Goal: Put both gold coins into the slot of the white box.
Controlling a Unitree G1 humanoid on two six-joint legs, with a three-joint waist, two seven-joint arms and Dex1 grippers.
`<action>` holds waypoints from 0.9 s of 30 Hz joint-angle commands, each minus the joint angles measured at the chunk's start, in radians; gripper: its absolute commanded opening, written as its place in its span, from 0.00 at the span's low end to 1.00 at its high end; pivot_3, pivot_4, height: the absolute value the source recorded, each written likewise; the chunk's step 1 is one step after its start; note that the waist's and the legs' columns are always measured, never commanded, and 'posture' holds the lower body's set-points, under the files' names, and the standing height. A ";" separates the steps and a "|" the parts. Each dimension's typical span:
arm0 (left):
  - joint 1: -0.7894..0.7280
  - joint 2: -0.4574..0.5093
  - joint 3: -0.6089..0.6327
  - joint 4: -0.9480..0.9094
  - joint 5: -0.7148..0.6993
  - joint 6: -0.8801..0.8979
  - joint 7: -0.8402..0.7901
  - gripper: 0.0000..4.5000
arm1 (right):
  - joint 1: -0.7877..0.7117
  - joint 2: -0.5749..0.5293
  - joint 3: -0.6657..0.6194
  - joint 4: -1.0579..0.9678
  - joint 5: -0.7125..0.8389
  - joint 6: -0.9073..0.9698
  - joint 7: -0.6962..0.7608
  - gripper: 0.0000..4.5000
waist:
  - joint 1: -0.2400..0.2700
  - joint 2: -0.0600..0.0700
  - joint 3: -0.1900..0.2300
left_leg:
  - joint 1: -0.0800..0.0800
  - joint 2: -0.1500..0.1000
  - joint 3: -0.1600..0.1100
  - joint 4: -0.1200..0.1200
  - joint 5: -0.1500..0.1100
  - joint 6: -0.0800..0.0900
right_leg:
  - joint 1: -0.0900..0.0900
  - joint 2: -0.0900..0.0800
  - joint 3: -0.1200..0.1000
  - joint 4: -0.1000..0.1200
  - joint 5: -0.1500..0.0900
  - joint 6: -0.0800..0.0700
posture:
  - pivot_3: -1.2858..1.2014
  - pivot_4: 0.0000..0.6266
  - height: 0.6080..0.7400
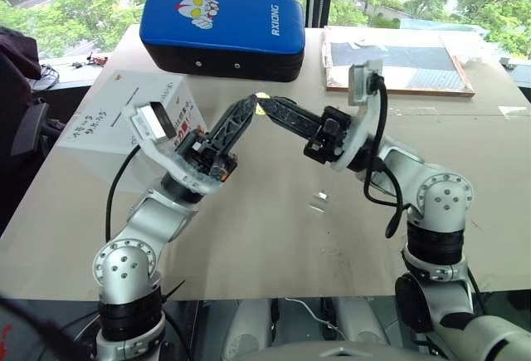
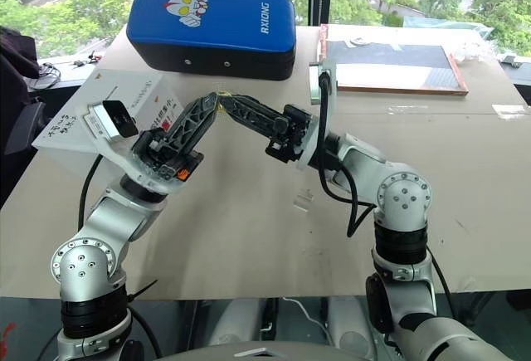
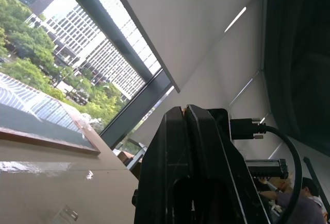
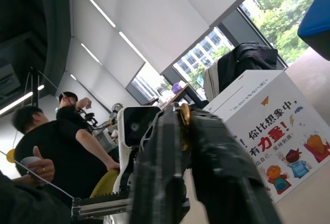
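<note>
- The worktop (image 1: 274, 245), a pale tan surface, carries everything.
- The blue padded cushion (image 1: 222, 31) is laid at the far edge, near the window.
- A flat framed board (image 1: 397, 64) is set beside the cushion, on the robot's right.
- The white box (image 1: 124, 124) is placed on the robot's left, behind the left arm; the slot (image 1: 132, 95) is seen as a thin dark slit in its top face.
- The left hand (image 1: 255, 102) is raised above the worktop with its fingers pressed together on a gold coin (image 1: 262, 98).
- The right hand (image 1: 267, 104) is met tip to tip with it; its fingers are closed together.
- A scrap of clear tape or plastic, small and glassy, is left lying on the worktop below the right arm.
</note>
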 commanded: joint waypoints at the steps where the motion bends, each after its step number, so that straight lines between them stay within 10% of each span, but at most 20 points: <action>1: -0.021 0.024 0.042 -0.007 -0.014 -0.026 0.012 0.00 | -0.025 0.005 -0.004 -0.017 -0.042 -0.070 0.010 0.51 | 0.000 0.000 0.000 | 0.000 0.000 0.000 0.000 0.000 0.000 | 0.000 0.000 0.000 0.000 0.000 0.000 | 0.52 0.24 1.00; 5: -0.048 0.079 0.100 0.013 -0.003 -0.039 0.034 0.00 | -0.015 -0.022 0.014 -0.006 -0.168 -0.131 0.030 0.94 | 0.000 0.000 0.000 | 0.000 0.000 0.000 0.000 0.000 0.000 | 0.000 0.000 0.000 0.000 0.000 0.000 | 0.52 0.24 1.00; 16: -0.165 0.595 0.174 0.182 0.402 0.074 0.099 0.00 | 0.005 -0.366 0.265 -0.016 -0.685 -0.511 0.642 0.94 | -0.003 0.000 0.001 | 0.000 0.000 0.000 -0.002 0.000 0.000 | -0.001 0.001 -0.001 -0.002 -0.001 0.001 | 0.52 0.24 1.00; 27: -0.118 0.680 0.197 0.174 0.637 0.191 0.127 0.00 | 0.004 -0.329 0.237 0.030 -0.754 -0.552 0.674 0.94 | 0.002 0.001 0.002 | -0.001 0.001 0.001 -0.004 0.003 -0.005 | -0.003 -0.002 -0.001 -0.003 0.000 0.001 | 0.52 0.24 1.00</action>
